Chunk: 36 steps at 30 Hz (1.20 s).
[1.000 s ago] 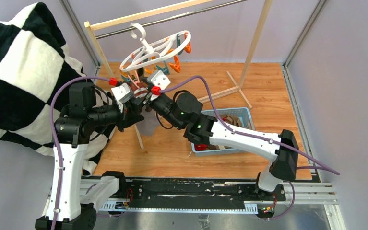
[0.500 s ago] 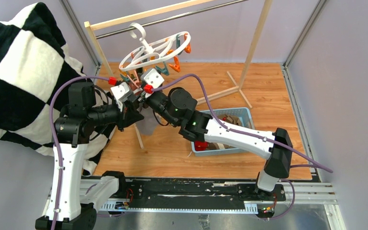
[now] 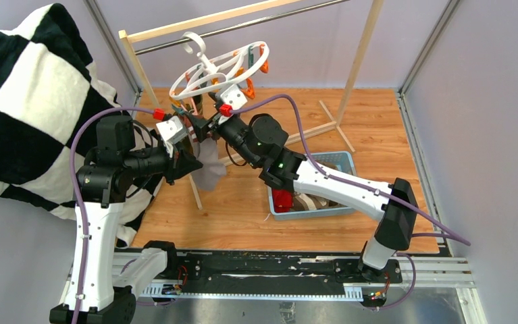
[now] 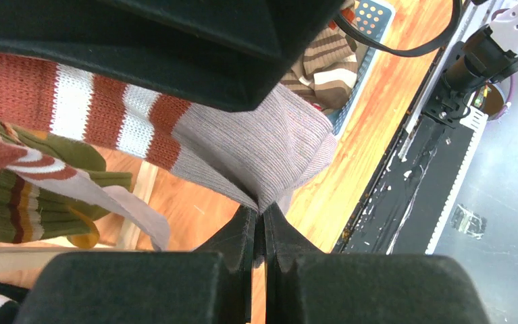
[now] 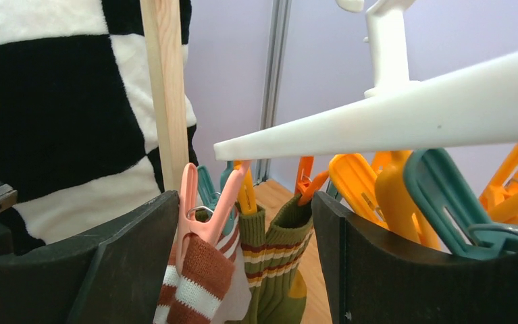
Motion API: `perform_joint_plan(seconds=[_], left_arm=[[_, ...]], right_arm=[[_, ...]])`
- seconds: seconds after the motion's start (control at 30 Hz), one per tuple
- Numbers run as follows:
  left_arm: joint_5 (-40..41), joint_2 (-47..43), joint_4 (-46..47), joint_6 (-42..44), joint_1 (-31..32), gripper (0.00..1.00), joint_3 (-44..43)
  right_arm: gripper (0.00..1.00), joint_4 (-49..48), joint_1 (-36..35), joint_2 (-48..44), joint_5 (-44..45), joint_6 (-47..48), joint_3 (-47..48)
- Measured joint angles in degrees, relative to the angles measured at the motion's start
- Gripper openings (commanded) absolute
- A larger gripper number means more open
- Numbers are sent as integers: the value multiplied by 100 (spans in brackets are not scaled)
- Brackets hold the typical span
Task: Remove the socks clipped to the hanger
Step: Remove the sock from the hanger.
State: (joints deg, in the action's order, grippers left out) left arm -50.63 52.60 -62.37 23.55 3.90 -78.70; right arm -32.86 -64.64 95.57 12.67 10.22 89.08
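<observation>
The white hanger [image 3: 219, 67] hangs tilted from the rack rod, with its ring [image 5: 391, 115] just above my right gripper. A grey sock [image 3: 209, 172] with a rust-and-white striped cuff [image 5: 188, 283] hangs from a pink clip [image 5: 205, 209]. My left gripper [image 3: 192, 162] is shut on the grey sock's foot [image 4: 263, 155], pinched at the fingertips [image 4: 246, 226]. My right gripper [image 3: 200, 125] is open, its fingers [image 5: 127, 263] on either side of the pink clip and a clipped olive green sock [image 5: 276, 263]. More olive socks [image 4: 40, 202] hang beside the grey one.
A blue basket [image 3: 340, 156] right of centre holds a red sock [image 3: 281, 199] and striped brown ones [image 4: 323, 67]. The wooden rack's post [image 5: 168, 88] stands just behind the clips. A black-and-white checkered blanket [image 3: 33, 101] drapes the left wall.
My right gripper has moved back toward the hanger's clips. The hanger has tipped up on its right side. The left arm holds still on the grey sock.
</observation>
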Motion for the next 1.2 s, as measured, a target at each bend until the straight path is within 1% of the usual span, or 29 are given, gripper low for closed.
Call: perform_joint_plan(seconds=[0.37, 0.7, 0.83, 0.9, 1.0, 1.17, 1.2], left_arm=[[-11, 0, 0, 2, 0, 0, 0], [-26, 0, -2, 4, 0, 0, 0], [-33, 0, -4, 4, 0, 0, 0], [-33, 0, -7, 4, 0, 0, 0], [-33, -2, -4, 4, 0, 0, 0], [-33, -4, -4, 7, 0, 0, 0], [-31, -4, -4, 7, 0, 0, 0]], right_arm=[[76, 284, 98, 208, -116, -468, 330], [77, 409, 98, 262, -111, -621, 337], [76, 503, 98, 459, -96, -636, 612], [74, 551, 98, 584, -85, -651, 804], [66, 564, 98, 662, -66, -695, 901], [50, 557, 98, 671, -63, -789, 901], [45, 549, 98, 671, -70, -807, 901]])
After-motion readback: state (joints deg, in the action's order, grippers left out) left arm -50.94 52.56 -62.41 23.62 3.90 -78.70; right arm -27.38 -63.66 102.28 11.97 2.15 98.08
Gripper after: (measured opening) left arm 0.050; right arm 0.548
